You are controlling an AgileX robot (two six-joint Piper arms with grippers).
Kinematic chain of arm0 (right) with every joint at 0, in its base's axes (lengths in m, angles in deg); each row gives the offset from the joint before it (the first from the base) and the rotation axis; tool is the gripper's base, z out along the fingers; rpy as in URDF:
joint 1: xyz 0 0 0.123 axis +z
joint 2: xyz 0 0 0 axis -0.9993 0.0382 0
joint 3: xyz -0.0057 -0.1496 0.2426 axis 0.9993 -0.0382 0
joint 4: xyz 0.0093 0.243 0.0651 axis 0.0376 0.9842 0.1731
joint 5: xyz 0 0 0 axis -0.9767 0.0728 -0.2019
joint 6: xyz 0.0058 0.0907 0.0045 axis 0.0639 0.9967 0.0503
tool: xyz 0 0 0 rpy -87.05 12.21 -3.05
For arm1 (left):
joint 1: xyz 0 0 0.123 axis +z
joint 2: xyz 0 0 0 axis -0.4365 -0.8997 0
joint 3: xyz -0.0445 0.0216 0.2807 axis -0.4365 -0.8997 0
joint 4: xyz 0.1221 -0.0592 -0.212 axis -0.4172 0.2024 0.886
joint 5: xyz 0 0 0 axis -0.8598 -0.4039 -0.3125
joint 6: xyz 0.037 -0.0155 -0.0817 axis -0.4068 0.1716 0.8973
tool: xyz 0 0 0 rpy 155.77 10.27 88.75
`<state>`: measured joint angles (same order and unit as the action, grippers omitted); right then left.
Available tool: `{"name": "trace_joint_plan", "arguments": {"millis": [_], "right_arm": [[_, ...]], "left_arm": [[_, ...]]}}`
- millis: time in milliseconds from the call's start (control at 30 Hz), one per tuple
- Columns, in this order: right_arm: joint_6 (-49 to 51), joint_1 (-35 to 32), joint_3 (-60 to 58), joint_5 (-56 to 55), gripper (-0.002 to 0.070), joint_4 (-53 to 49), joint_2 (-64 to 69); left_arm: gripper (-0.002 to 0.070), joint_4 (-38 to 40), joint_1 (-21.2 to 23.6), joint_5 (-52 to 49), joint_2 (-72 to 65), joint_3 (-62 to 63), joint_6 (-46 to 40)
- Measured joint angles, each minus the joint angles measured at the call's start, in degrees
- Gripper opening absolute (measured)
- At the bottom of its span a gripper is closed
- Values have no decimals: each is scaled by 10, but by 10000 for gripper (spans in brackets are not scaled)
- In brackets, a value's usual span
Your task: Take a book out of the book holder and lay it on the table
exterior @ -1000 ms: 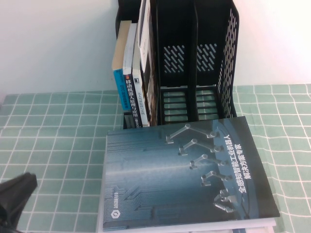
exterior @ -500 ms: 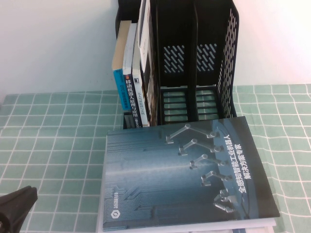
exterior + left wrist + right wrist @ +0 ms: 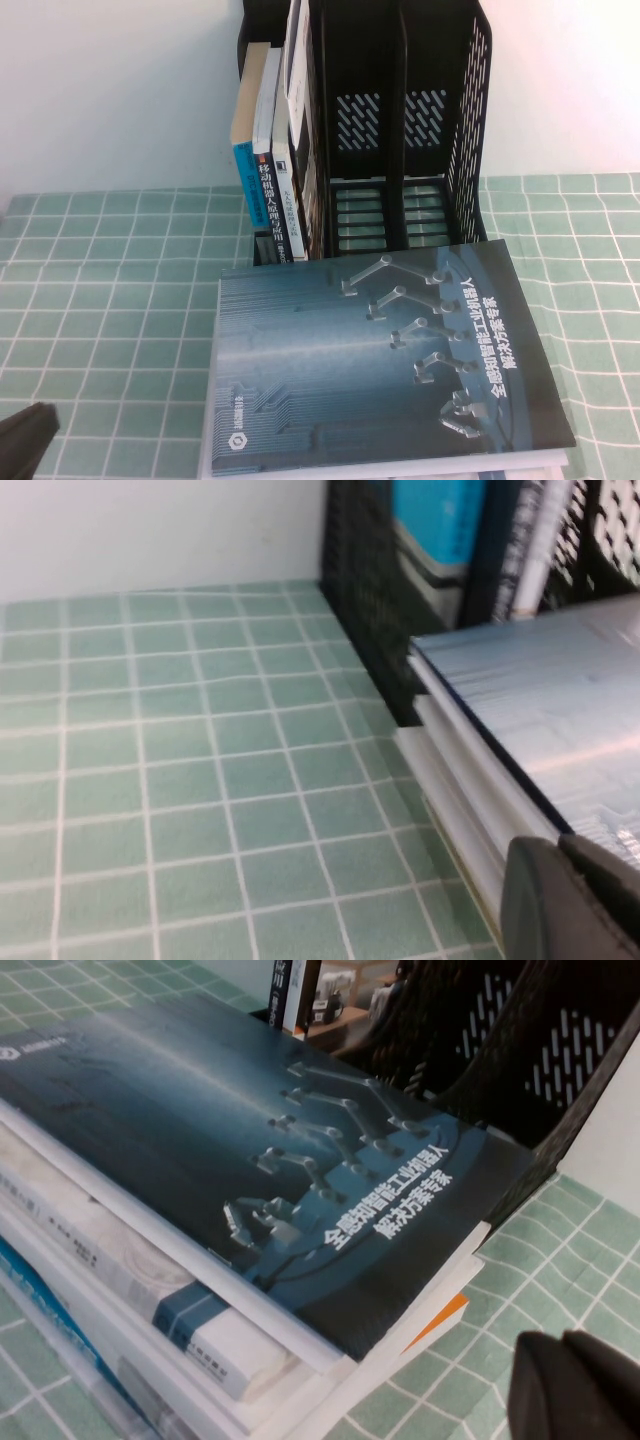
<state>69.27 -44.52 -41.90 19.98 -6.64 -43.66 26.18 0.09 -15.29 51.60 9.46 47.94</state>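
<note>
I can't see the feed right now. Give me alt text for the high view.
The dark blue-grey book lies flat on a stack of books, cover up, in front of the black book holder, whose left slots hold upright books. The left gripper sits at the near left corner over the green grid table; the right gripper is out of frame.

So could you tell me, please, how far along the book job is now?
Done: the book lies flat atop a stack of books, outside the book holder. In hand: nothing; left gripper well above the near table edge, right gripper shut beside the stack. Left: apparently nothing.

Plain white wall behind.
</note>
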Motion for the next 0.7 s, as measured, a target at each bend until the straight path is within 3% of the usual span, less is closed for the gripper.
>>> {"name": "trace_joint_plan", "arguments": {"millis": [167, 400, 500, 700], "right_arm": [[0, 0, 0, 0, 3, 0, 0], [0, 0, 0, 2, 2, 0, -1], [0, 0, 0, 4, 2, 0, -1], [0, 0, 0, 7, 2, 0, -1]], "left_arm": [[-3, 45, 67, 0, 101, -53, -21], [-3, 118, 159, 2, 211, -138, -137], [-3, 162, 178, -24, 213, -155, -177], [-2, 177, 191, -25, 214, -155, -233]]}}
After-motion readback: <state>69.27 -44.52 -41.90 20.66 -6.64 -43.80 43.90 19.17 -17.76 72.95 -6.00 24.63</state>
